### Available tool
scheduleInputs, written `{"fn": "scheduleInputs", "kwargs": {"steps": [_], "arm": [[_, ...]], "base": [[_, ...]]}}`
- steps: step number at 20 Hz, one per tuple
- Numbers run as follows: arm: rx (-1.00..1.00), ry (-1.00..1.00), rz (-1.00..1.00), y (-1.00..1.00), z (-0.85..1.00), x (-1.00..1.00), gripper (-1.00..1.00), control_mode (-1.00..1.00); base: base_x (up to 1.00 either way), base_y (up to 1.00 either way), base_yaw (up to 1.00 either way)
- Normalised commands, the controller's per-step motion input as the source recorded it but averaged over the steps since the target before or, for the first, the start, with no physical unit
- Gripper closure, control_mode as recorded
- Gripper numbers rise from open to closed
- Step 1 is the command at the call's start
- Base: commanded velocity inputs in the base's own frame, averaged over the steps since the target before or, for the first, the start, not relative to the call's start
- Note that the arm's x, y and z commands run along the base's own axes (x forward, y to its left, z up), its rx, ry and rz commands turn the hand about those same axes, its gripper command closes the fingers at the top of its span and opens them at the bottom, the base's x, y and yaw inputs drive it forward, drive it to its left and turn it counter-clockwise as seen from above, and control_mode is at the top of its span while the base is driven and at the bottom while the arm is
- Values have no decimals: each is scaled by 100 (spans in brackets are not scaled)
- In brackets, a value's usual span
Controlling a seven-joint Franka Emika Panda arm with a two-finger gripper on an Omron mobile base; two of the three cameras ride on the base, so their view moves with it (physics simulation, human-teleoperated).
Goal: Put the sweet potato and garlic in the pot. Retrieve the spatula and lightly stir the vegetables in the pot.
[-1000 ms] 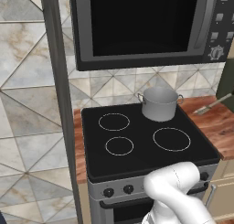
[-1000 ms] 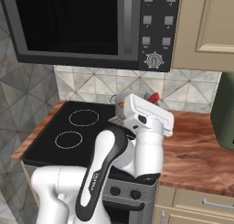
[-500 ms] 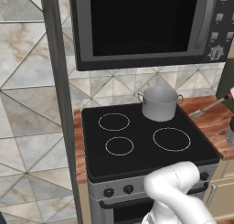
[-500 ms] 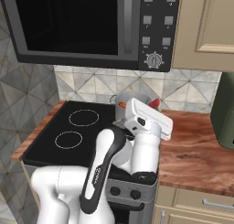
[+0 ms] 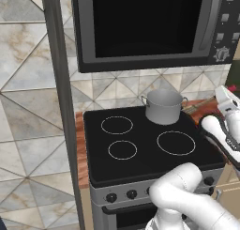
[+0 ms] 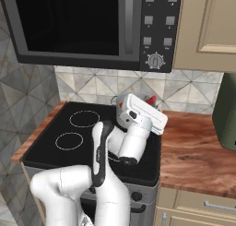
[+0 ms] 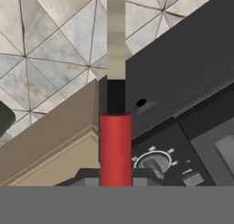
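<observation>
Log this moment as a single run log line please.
phase: spatula retrieved | pincer: shut on spatula, red handle, raised | pot: back right burner of stove

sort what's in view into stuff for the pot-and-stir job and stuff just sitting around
For the job:
- pot, on the stove's back right
- spatula, red handle clamped in the gripper

Just around:
- stove
- microwave above it
- wooden counter
- upper cabinet
- dark green appliance at the counter's right end

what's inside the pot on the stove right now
The pot sits at the back right of the stove, but both base views see it from the side. Its wall hides the inside, so its contents cannot be told. In the right base view the arm covers most of it.
</observation>
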Motion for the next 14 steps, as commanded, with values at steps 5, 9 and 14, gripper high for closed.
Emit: {"fn": "scheduleInputs", "kwargs": {"steps": [5, 9, 14], "arm": [[5, 0, -13, 2, -18, 48, 100, -100], [13, 6, -6, 0, -1, 18, 100, -100], [16, 8, -5, 3, 0, 3, 100, -100]], "base": [[0, 0, 0], [0, 0, 0], [0, 0, 0]]}}
